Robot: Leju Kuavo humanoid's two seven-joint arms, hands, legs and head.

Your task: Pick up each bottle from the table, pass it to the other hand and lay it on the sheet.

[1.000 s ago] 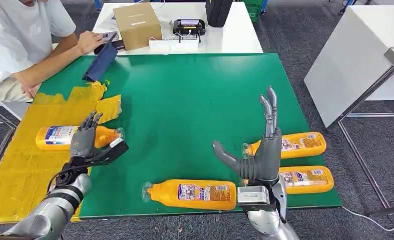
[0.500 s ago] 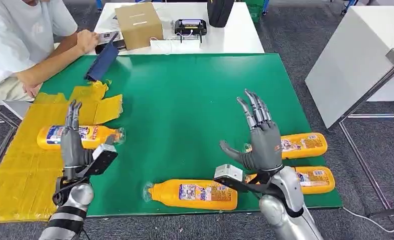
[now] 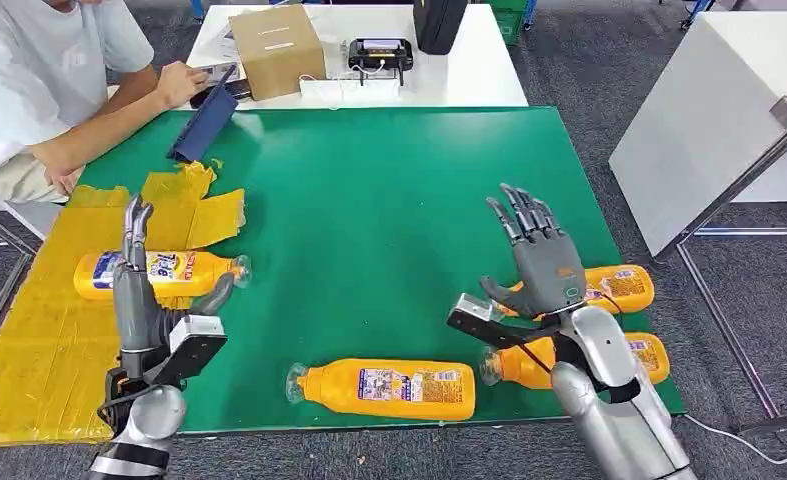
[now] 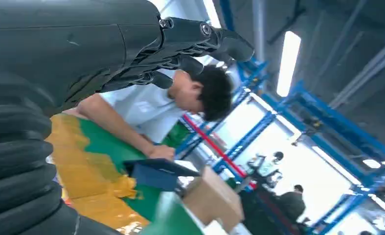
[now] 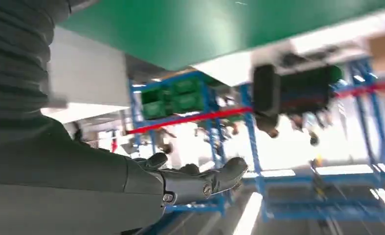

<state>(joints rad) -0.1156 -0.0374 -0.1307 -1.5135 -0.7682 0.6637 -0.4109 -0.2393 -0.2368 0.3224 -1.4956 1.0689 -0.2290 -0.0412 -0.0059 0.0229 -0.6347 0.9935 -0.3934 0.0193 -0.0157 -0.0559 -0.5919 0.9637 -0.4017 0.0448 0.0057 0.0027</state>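
Four orange bottles lie on their sides. One bottle (image 3: 159, 274) rests on the yellow sheet (image 3: 39, 330) at the left. Another bottle (image 3: 387, 388) lies near the green table's front edge. Two more sit at the right: the farther bottle (image 3: 614, 287) and the nearer bottle (image 3: 529, 365), both partly behind my right arm. My left hand (image 3: 137, 290) is raised with fingers straight up, in front of the sheet's bottle, holding nothing. My right hand (image 3: 537, 255) is lifted above the right-hand bottles, fingers spread and empty. The wrist views show each hand (image 4: 107, 54) (image 5: 131, 186) with fingers extended.
A person (image 3: 39, 90) sits at the far left, forearm on the table by a dark blue pouch (image 3: 202, 120). Behind the green mat (image 3: 369, 200) a white table carries a cardboard box (image 3: 274, 48) and a black device (image 3: 378, 52). A white cabinet (image 3: 709, 110) stands to the right.
My right hand has moved right and forward, turning its back to my head camera over the right-hand bottles. My left hand has drawn left and turned upright beside the sheet's bottle. The bottles have not moved.
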